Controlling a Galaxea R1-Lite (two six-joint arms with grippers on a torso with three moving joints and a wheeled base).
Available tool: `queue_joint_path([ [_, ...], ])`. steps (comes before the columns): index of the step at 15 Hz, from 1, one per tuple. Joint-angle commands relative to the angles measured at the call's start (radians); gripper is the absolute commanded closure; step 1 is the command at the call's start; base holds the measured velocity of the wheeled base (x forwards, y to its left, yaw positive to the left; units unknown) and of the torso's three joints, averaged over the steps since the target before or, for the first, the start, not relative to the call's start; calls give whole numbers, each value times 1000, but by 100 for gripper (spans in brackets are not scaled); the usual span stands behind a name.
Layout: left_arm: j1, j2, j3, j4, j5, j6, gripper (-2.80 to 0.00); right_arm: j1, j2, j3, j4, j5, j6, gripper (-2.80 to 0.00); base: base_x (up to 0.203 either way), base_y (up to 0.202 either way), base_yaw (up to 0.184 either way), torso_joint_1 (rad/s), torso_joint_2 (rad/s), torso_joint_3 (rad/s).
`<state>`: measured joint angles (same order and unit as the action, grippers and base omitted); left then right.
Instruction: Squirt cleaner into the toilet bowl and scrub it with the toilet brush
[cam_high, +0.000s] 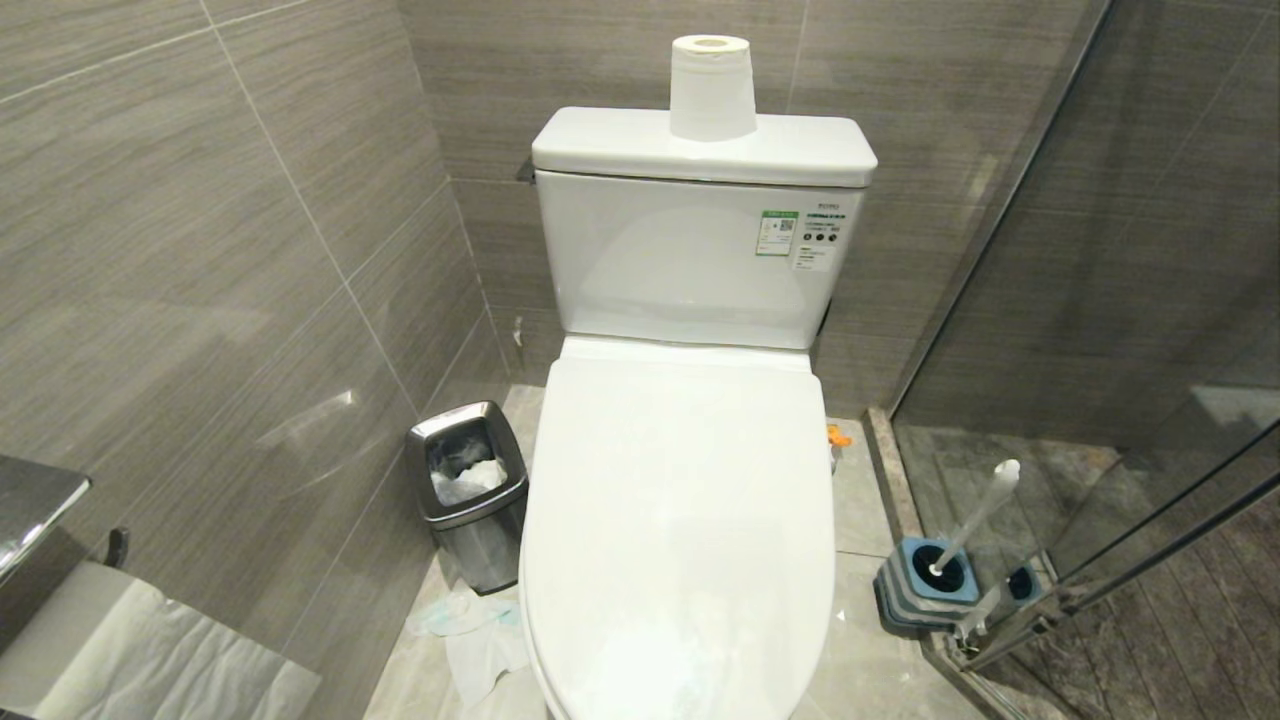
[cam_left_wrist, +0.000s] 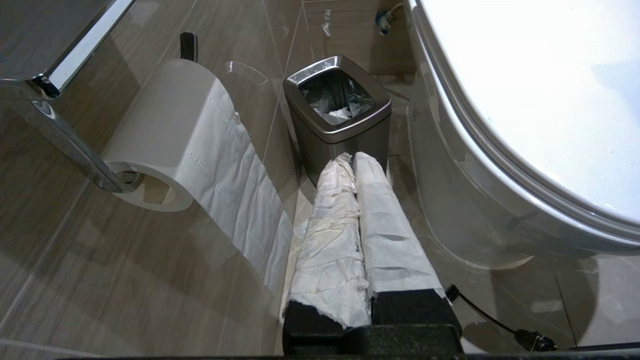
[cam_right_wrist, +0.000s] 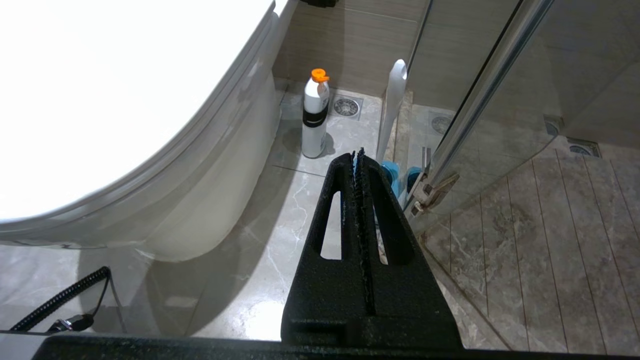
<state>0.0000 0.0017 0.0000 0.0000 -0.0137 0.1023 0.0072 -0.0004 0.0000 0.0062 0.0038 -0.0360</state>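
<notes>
The toilet bowl (cam_high: 680, 520) stands in the middle with its white lid down, so its inside is hidden. No cleaner liquid shows. A white bottle with an orange cap (cam_right_wrist: 315, 117) stands on the floor at the bowl's right side; only its orange tip (cam_high: 838, 436) shows in the head view. The toilet brush (cam_high: 980, 515) leans in its blue-topped holder (cam_high: 930, 585) by the glass door. My left gripper (cam_left_wrist: 352, 157), wrapped in white tissue, is shut and empty beside the bowl's left flank. My right gripper (cam_right_wrist: 357, 152) is shut and empty, pointing at the brush (cam_right_wrist: 392, 110). Neither arm shows in the head view.
A steel waste bin (cam_high: 470, 500) stands left of the bowl, with crumpled tissue (cam_high: 480, 640) on the floor before it. A paper roll (cam_high: 712, 88) sits on the tank. A wall-hung roll (cam_left_wrist: 185, 130) hangs at the left. The glass shower door (cam_high: 1100, 300) bounds the right.
</notes>
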Motion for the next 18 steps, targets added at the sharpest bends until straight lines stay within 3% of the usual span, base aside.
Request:
queue_joint_path([
  [1,0,0,0,0,0,0,0,0,0,0,0,1,-1,0,0,0,0,0,0,0],
  [18,0,0,0,0,0,0,0,0,0,1,0,-4,13,0,0,0,0,0,0,0],
])
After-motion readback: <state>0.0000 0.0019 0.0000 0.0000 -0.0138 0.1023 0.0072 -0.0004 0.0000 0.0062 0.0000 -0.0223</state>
